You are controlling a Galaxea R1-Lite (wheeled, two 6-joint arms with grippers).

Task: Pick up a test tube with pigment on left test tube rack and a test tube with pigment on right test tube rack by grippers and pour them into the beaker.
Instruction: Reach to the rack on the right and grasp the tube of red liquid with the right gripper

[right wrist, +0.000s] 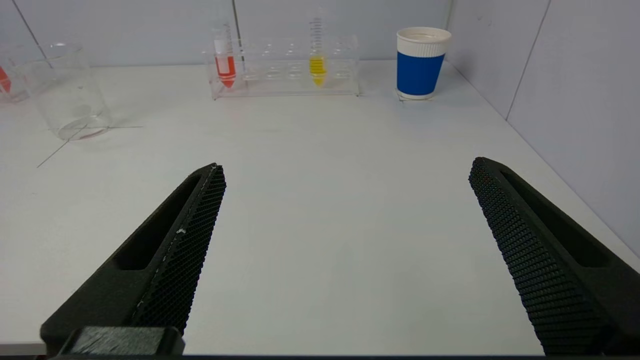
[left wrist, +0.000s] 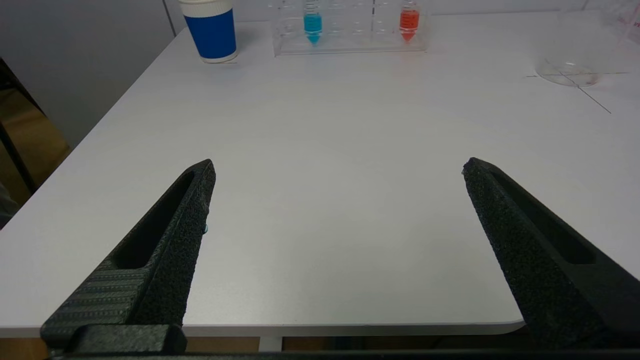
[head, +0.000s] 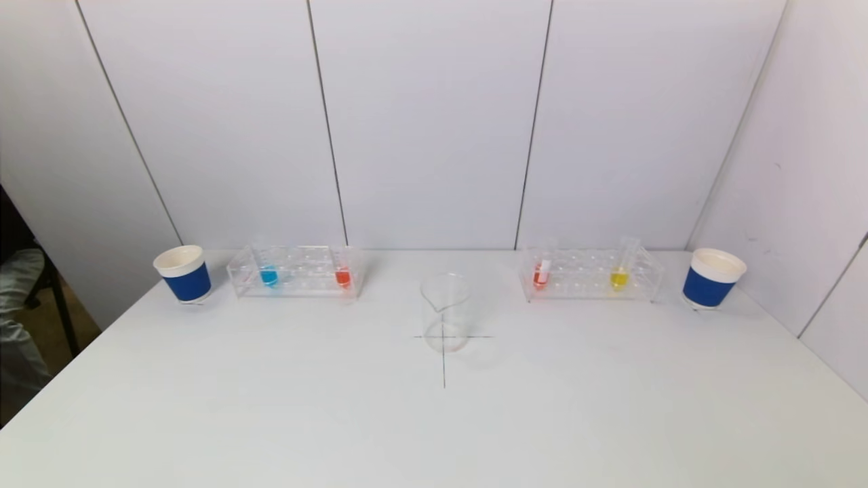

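Both the left gripper (left wrist: 337,167) and right gripper (right wrist: 347,167) gape wide, empty; a misaligned reach could topple the blue tube (head: 269,276) at centre-left or the yellow tube (head: 618,278) at centre-right.

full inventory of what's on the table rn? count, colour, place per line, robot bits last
beaker: 1, clear glass, empty, table centre on a drawn cross mark
left test tube rack: 1, clear plastic, back left of the beaker
blue tube: 1, blue pigment, left end of left rack
orange-red tube: 1, orange-red pigment, right end of left rack
right test tube rack: 1, clear plastic, back right of the beaker
red tube: 1, red pigment, left end of right rack
yellow tube: 1, yellow pigment, toward right end of right rack
paper cups: 2, blue with white rim, one far left, one far right
table: 1, white
left gripper: 1, black, open, over near table edge
right gripper: 1, black, open, over near table edge
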